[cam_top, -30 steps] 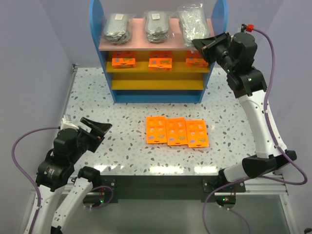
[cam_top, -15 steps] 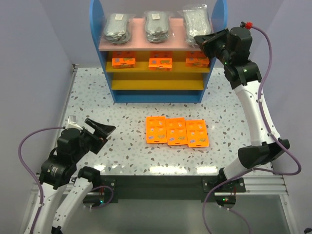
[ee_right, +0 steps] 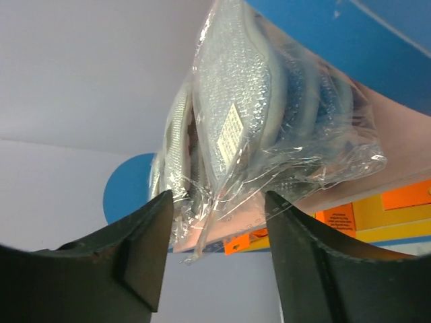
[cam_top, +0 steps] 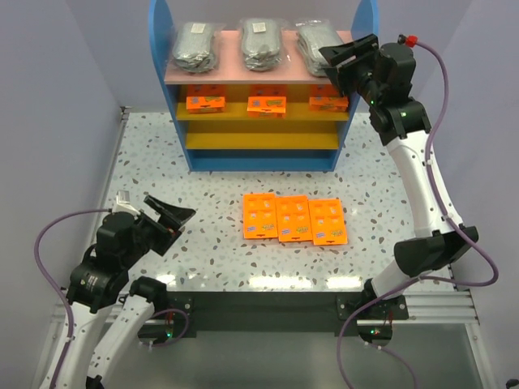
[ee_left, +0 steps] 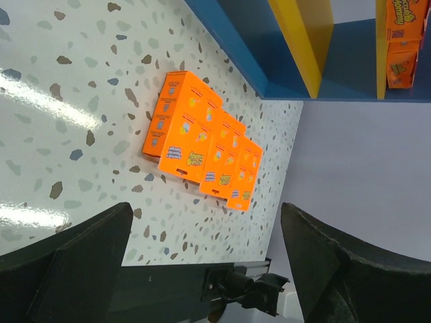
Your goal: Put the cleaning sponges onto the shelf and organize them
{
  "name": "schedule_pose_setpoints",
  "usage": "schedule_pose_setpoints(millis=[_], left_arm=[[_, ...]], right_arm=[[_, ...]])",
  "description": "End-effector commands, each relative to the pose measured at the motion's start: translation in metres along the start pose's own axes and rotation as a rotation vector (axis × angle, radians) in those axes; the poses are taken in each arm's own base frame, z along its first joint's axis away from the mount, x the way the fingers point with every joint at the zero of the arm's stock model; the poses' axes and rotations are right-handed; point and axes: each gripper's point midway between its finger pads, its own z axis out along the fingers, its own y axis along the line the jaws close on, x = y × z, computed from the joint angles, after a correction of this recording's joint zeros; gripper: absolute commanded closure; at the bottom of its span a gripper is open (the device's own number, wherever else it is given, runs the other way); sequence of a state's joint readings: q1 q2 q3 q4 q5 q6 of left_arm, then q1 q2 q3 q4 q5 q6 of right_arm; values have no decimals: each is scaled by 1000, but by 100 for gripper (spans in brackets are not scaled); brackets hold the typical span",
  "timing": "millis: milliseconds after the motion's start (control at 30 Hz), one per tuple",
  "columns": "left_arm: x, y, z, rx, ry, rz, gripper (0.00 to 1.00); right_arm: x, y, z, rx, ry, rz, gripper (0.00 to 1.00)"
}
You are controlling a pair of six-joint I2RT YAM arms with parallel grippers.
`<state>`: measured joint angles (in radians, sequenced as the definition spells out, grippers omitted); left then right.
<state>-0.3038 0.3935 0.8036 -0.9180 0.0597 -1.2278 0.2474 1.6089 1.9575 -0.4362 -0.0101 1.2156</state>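
Right arm stretched high, right tool (cam_top: 339,63) spread at 3 o'clock of rightmost bag (cam_top: 313,36) on shelf (cam_top: 259,160) top, hiding its corner | left arm low, left tool (cam_top: 172,217) spread, empty | orange packets (cam_top: 293,219) on bench (cam_top: 203,186), 6 o'clock of shelf

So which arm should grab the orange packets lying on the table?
Probably the left. The left pincer is open and low, facing the three orange packets, while the right pincer is up by the bag on the shelf's top board.
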Motion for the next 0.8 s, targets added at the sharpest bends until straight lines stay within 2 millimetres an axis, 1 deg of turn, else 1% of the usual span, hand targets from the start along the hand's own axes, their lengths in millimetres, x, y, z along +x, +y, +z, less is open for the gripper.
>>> schedule_pose_setpoints(millis=[0, 67, 100, 133, 167, 233, 267, 300, 333, 367, 400, 433, 467, 500, 533, 567, 600, 633, 667, 700, 733, 767], left_arm=[[-1, -15, 5, 64, 9, 47, 3], [1, -15, 9, 60, 19, 49, 2], [2, -16, 11, 67, 27, 53, 2], [4, -15, 13, 66, 36, 54, 1], [5, -17, 17, 73, 49, 58, 1], [9, -13, 22, 68, 70, 64, 1], [12, -16, 26, 84, 84, 74, 1], [13, -15, 30, 88, 94, 86, 1], [18, -7, 37, 75, 112, 93, 1], [21, -3, 43, 66, 131, 97, 2], [25, -5, 47, 89, 151, 105, 2], [33, 5, 56, 76, 186, 105, 2], [41, 3, 62, 105, 231, 106, 4], [46, 5, 66, 108, 257, 96, 5], [53, 16, 73, 92, 284, 86, 6], [57, 20, 78, 82, 300, 76, 6], [55, 16, 81, 101, 292, 61, 6], [58, 24, 86, 90, 296, 46, 6], [57, 20, 89, 116, 287, 39, 7], [58, 20, 91, 121, 289, 3, 7], [63, 30, 97, 107, 300, -21, 7], [66, 32, 101, 104, 310, -37, 8]], right_arm=[[-19, 52, -35, -159, -49, -17, 37], [-18, 58, -49, -185, -41, -27, 34], [-13, 51, -51, -180, -28, -29, 31], [-14, 60, -70, -211, -32, -35, 30], [-6, 48, -72, -189, -3, -39, 29], [-3, 42, -87, -186, 2, -65, 27], [5, 34, -100, -177, 35, -76, 26], [6, 32, -110, -178, 37, -93, 26], [9, 26, -117, -170, 49, -105, 25], [17, 12, -132, -140, 76, -113, 25], [28, 5, -140, -139, 124, -142, 25], [35, -7, -146, -118, 152, -156, 25], [46, -31, -158, -71, 189, -190, 25], [56, -46, -164, -47, 232, -208, 26], [62, -62, -170, -10, 256, -225, 26], [76, -101, -172, 88, 308, -231, 26], [81, -113, -182, 98, 324, -258, 26], [91, -127, -187, 111, 366, -258, 26], [105, -159, -190, 181, 419, -247, 26], [110, -168, -197, 187, 431, -244, 26], [117, -177, -201, 192, 462, -237, 26], [127, -200, -203, 236, 488, -227, 26]])
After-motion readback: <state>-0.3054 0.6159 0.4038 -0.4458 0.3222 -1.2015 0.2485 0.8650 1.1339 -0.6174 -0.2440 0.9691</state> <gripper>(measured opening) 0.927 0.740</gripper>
